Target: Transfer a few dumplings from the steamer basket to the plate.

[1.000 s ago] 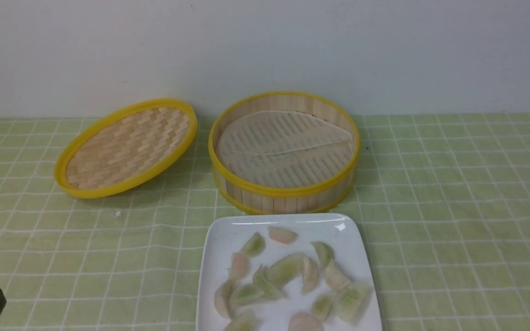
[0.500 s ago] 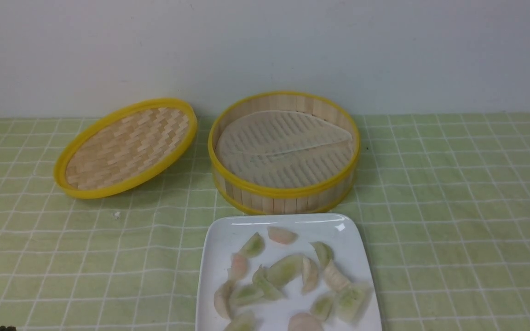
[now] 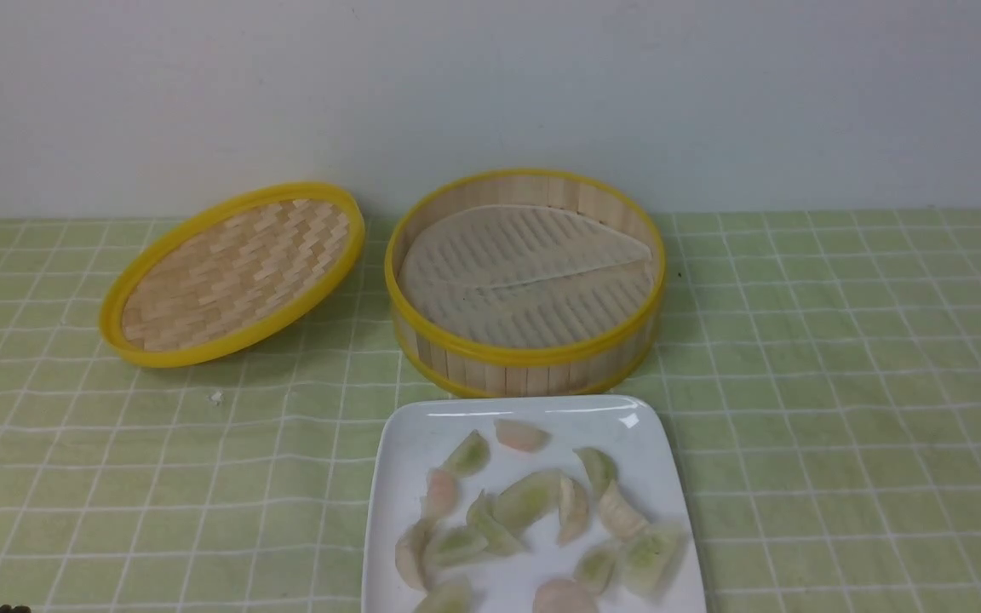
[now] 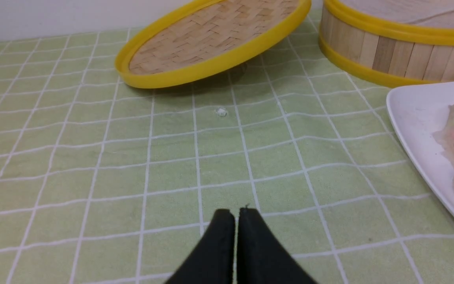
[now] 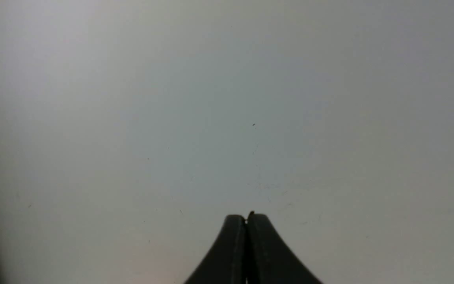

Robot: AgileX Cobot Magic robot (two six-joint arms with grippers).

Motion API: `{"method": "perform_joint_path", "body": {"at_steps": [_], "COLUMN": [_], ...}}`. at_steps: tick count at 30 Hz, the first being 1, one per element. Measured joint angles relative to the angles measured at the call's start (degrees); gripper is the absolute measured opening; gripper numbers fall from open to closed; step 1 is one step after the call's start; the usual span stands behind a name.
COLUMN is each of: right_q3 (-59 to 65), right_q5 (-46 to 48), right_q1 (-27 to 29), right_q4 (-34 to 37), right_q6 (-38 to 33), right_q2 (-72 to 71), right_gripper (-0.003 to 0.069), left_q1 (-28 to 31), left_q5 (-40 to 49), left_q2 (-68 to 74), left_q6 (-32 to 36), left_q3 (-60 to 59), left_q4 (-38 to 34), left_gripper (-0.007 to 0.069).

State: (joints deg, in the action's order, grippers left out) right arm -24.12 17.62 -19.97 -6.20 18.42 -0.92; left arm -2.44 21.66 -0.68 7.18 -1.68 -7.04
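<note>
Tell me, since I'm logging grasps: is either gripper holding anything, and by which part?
Nothing is held. The left gripper and the right gripper are both shut with nothing between their fingertips.

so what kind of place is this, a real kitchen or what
Probably a staged tabletop test setup, not a working kitchen: a green checked cloth against a bare pale wall, with only a steamer basket, its lid and a plate of dumplings.
</note>
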Motion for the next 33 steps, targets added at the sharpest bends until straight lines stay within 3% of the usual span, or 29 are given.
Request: {"method": "perform_joint_path", "body": {"at_steps": [12,22,33], "right_q3": [0.55,18.23,25.24], "right_q5": [3.8,9.1,5.34], "right_q1": [0.31,15.26,18.38], "right_q4": [-2.7,-5.31,-5.6], "right_q6": [-1.03,-2.88,-2.92], "right_q2": [0.0,0.0,0.0], "right_gripper": [-0.0015,-0.0015,-0.0015], "left_q1": [0.0,0.0,0.0], "left_q5": [0.03,0.03,0.1], "left_q2": [0.0,0.0,-0.06], "left_q6": [0.0,0.0,-0.06], "left_q3": [0.0,0.0,0.05], "left_q4": [0.0,0.0,0.0], "left_gripper": [-0.0006,-0.0006,-0.0006]}}
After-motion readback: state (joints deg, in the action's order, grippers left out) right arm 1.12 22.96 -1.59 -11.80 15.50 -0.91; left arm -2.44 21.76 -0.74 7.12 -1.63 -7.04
